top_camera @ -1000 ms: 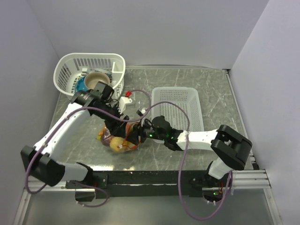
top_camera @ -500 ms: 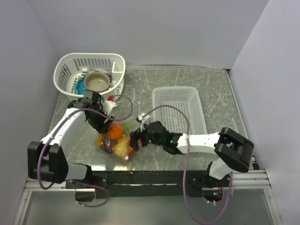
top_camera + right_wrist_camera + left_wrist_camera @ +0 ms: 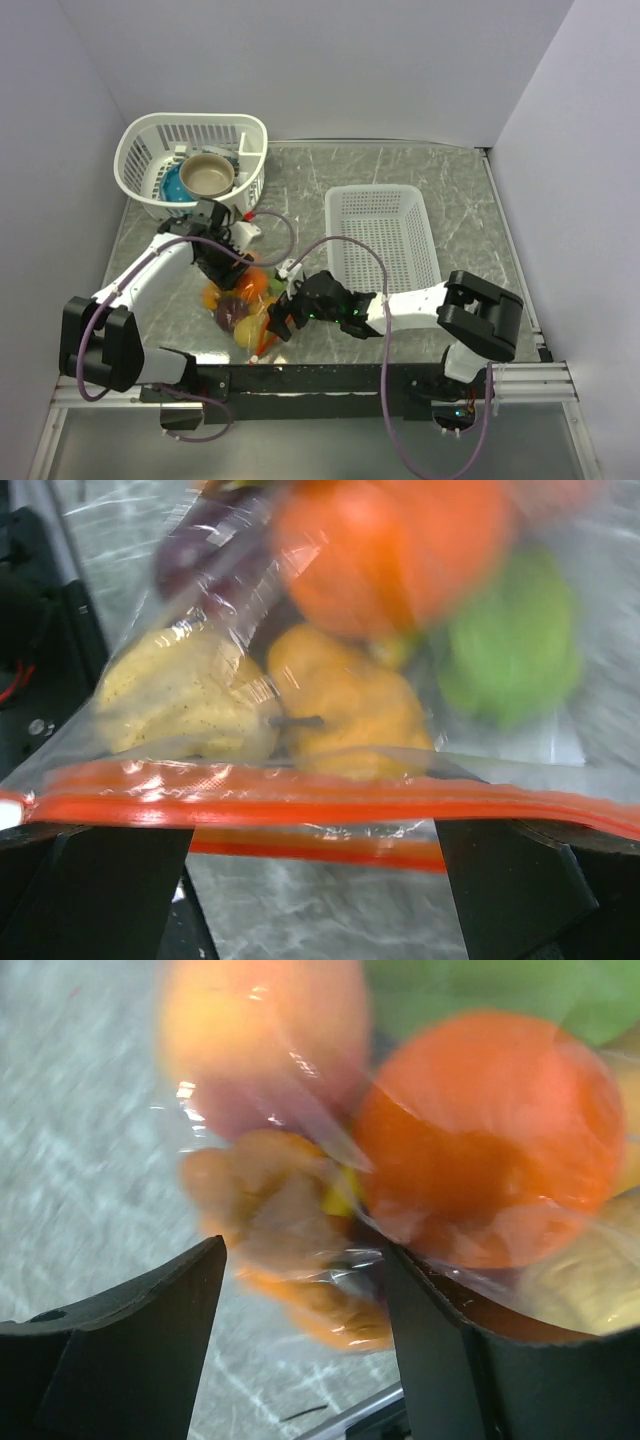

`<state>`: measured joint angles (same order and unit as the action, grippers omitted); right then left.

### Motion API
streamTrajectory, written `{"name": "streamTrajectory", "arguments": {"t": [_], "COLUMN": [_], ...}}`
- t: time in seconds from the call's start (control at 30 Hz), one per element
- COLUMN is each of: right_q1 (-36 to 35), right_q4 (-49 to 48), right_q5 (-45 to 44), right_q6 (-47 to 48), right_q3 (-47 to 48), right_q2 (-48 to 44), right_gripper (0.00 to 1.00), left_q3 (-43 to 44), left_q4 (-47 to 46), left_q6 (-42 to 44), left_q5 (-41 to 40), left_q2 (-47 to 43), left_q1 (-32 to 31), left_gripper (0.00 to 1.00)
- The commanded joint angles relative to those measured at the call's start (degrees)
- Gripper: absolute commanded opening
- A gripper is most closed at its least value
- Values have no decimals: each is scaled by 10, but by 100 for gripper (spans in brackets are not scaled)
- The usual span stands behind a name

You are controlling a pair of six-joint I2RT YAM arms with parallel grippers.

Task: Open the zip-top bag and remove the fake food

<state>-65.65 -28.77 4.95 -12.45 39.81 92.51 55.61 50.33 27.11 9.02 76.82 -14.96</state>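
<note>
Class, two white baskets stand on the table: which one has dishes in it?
The rounded white basket at the far left, holding a tan bowl; the rectangular basket holds nothing.
</note>
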Motion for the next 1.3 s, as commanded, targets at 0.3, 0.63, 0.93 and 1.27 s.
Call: {"name": "streamTrajectory", "arguments": {"t": [0.3, 0.63, 0.93, 1.27], "right_q1": [-15, -15, -15, -14], "right_q4": [-6, 39, 0, 12], "right_q5": [-168, -88, -86, -76], "right_q6": [53, 35, 33, 28], "right_q3": [85, 116, 33, 20], "right_q2": [92, 154, 81, 59], "right_gripper": [100, 95, 47, 47], "left_q3": [-9, -16, 18, -24], "left_q4": [-2, 5, 16, -11], "left_q6": [-29, -19, -11, 46], "left_q5": [15, 0, -29, 20], "left_q2": [-10, -23, -49, -44], "left_q1": [-60, -60, -35, 59], "left_gripper": [69, 67, 72, 99]}}
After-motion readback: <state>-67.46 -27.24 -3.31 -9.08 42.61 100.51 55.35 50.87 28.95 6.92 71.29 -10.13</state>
